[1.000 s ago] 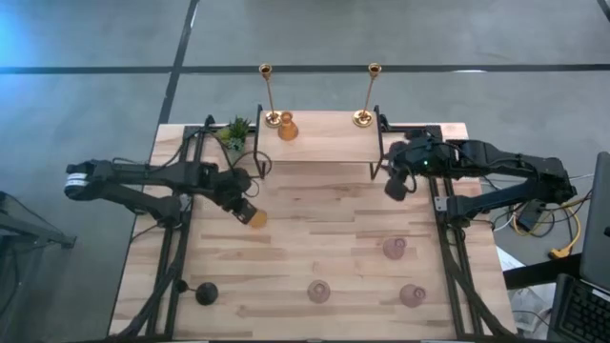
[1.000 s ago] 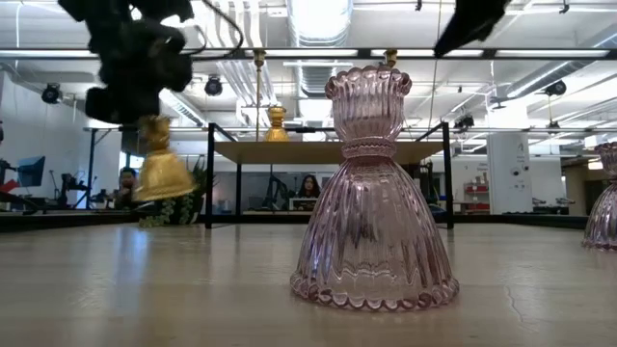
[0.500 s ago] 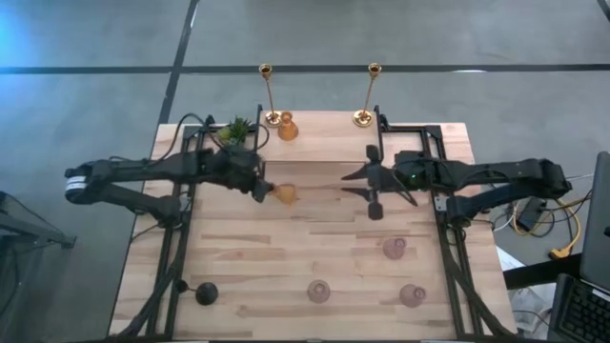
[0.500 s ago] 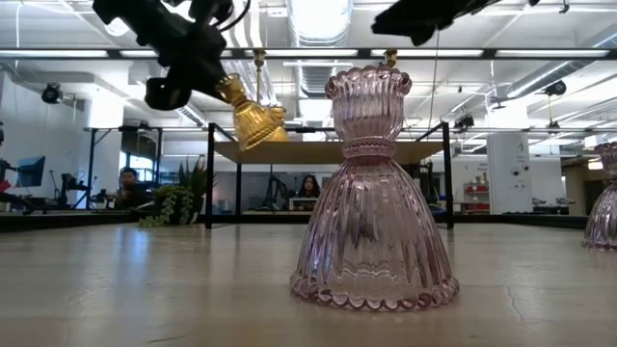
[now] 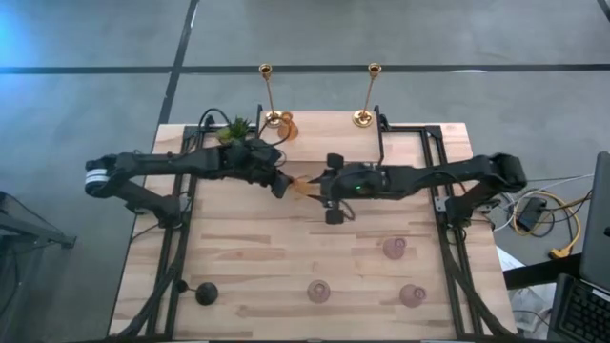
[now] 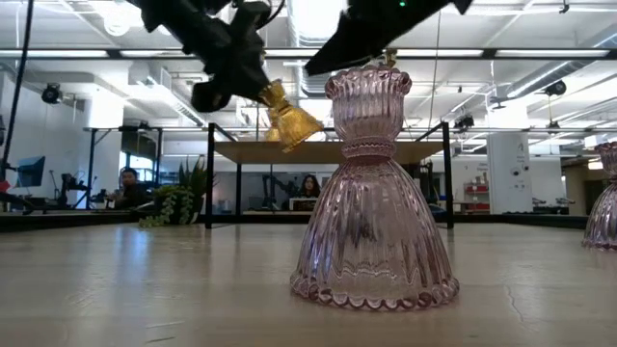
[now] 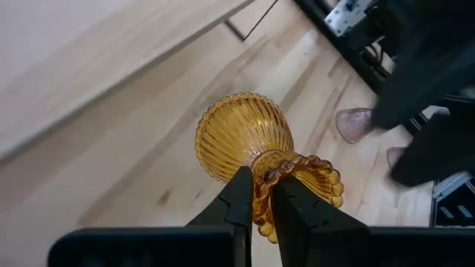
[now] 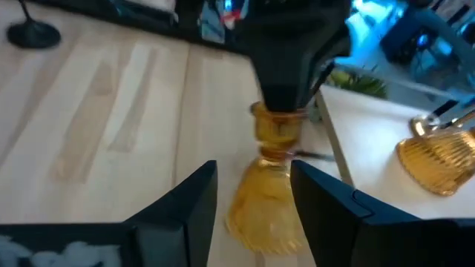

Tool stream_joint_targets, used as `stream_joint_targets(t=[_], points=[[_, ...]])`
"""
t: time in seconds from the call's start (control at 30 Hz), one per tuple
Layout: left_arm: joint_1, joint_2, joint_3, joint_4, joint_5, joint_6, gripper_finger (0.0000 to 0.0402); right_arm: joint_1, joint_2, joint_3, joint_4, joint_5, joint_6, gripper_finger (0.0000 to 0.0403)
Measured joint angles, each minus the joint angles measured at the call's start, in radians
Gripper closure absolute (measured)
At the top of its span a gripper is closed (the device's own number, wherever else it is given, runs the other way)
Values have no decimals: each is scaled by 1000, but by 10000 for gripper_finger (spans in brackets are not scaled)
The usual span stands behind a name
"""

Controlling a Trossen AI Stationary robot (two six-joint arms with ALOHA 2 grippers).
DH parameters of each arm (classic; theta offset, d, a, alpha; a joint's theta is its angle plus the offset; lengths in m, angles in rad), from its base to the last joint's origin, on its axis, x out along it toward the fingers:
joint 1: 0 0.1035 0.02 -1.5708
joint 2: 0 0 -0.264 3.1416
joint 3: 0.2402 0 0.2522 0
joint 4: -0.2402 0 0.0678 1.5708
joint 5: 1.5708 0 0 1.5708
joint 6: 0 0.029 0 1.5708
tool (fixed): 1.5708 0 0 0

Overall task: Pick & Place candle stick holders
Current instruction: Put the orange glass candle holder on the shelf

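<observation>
Wooden table: carries a black-framed raised shelf at its far edge. On shelf: two tall brass candlesticks, one amber glass holder. Left gripper: clamped narrow on the scalloped rim of a second amber glass holder, held tilted above the table in front of the shelf. Right gripper: fingers spread apart, straddling that holder's base, grip not closed. Near edge: three pink glass holders, one black stemmed holder. Small potted plant stands beside the shelf.

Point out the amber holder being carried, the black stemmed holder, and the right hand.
amber holder (image 7: 239, 135), left wrist view, ribbed bell.
black stemmed holder (image 5: 206, 293), high view, round base.
right hand (image 8: 252, 194), right wrist view, between its fingertips.
</observation>
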Motion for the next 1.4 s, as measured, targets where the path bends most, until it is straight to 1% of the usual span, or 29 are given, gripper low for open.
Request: stream_joint_targets(t=[0.1,0.23,0.37,0.53,0.63,0.7,0.77,0.83,0.9,1.07,1.23,1.4], points=[[0,33,52,-1,15,44,371,0,57,70,-100,43,20,217],[0,65,99,-40,31,87,371,0,108,136,-169,52,22,194],[2,76,112,-65,26,104,371,0,134,161,-179,92,19,179],[2,72,110,-65,23,104,371,0,145,162,-164,107,17,166],[2,73,109,-60,23,103,371,1,150,162,-160,154,8,163],[1,74,110,-32,55,103,371,0,151,163,-137,186,3,164],[-3,74,111,-14,58,103,371,-2,151,164,-125,202,5,166],[0,74,111,-5,87,101,371,0,151,164,-118,237,3,170],[0,74,110,-3,84,102,371,1,151,164,-120,250,20,173],[0,74,111,-5,77,102,371,0,151,164,-135,252,50,189],[0,75,113,-5,77,102,371,0,151,164,-138,249,50,223],[0,75,117,0,91,103,371,1,151,164,-134,248,51,267]])
